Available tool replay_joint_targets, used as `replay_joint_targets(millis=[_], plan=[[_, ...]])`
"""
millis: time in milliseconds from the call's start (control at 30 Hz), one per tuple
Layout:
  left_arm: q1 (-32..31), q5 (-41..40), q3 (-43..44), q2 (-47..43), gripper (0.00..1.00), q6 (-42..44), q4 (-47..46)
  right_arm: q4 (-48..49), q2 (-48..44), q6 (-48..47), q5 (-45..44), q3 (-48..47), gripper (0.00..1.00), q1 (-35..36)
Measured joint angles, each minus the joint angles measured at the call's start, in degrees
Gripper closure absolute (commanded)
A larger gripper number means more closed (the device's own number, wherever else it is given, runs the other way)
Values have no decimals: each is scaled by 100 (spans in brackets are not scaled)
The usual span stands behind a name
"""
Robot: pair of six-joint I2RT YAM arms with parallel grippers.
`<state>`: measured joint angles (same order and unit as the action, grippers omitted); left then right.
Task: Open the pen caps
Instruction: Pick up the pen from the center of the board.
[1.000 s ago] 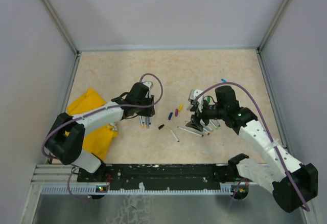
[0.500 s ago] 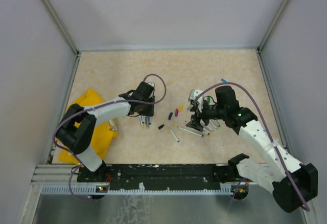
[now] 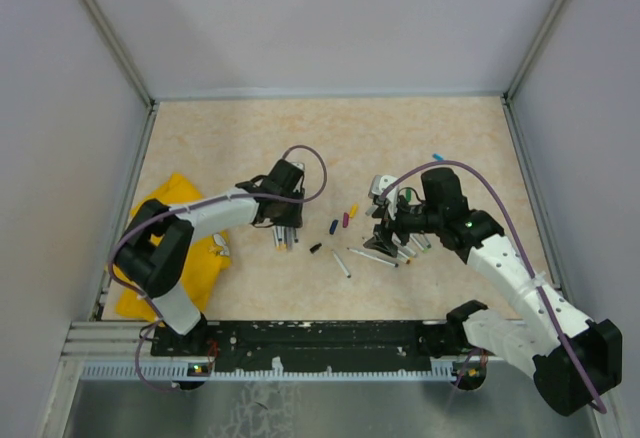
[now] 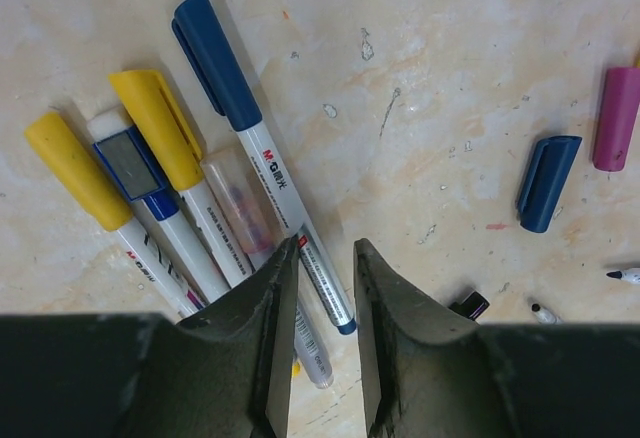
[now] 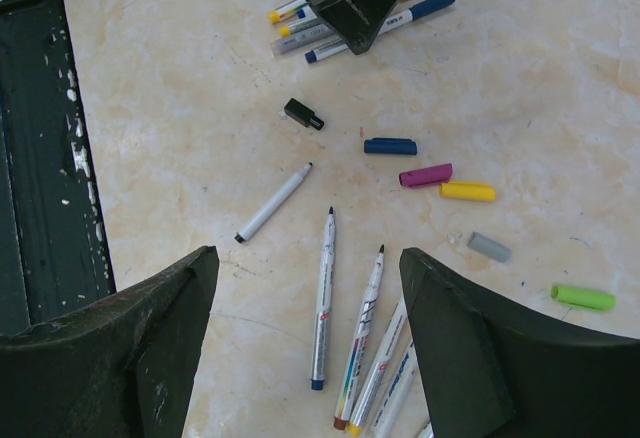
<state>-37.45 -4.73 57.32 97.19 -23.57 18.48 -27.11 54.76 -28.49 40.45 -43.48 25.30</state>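
Now, left claw (image 3: 284, 213) poised over capped pens (image 3: 285, 236)
Top view: the left arm is the one on the left. Left wrist: claw narrowly parted, empty; blue cap (image 4: 215, 53) at the pen's far end, barrel's near end beneath the gap. Right wrist: right claw (image 5: 305, 258) gapes empty above bare pens (image 5: 355, 358).

I'm seeing capped pens side by side, flat, left of the table's centre: a blue-capped pen (image 4: 215, 63) and two yellow-capped pens (image 4: 158, 123) among them. Right of centre, uncapped pens (image 5: 323, 298) with white barrels lie fanned, tips bare. Loose between the groups: blue cap (image 5: 390, 145), magenta cap (image 5: 426, 175), yellow cap (image 5: 467, 191), grey cap (image 5: 489, 247), green cap (image 5: 582, 297), and a black cap (image 5: 303, 114) towards the near edge.
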Motion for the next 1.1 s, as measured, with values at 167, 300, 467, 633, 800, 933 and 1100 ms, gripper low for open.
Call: replay_joint_targets(millis=[167,300,467,633,800,933,1100], plan=[[0,170,57,140,71,24,2,-2,0,0,0,0,26,0],[-20,293,153,236,71,96,63,-7,0,0,0,0,26,0],[-105,271,450,466,71,197,245,-37,0,0,-2,0,26,0],[-186,138,728,660,69,278,435,-39,-2,-2,0,0,26,0],[-326,-164,1043,863,67,315,737,-39,-2,-2,0,0,26,0],[-422,-411,1239,1001,72,356,935,-39,-7,-2,0,0,26,0],[-446,-514,1316,1062,87,424,1025,-39,-7,0,35,0,26,-48]])
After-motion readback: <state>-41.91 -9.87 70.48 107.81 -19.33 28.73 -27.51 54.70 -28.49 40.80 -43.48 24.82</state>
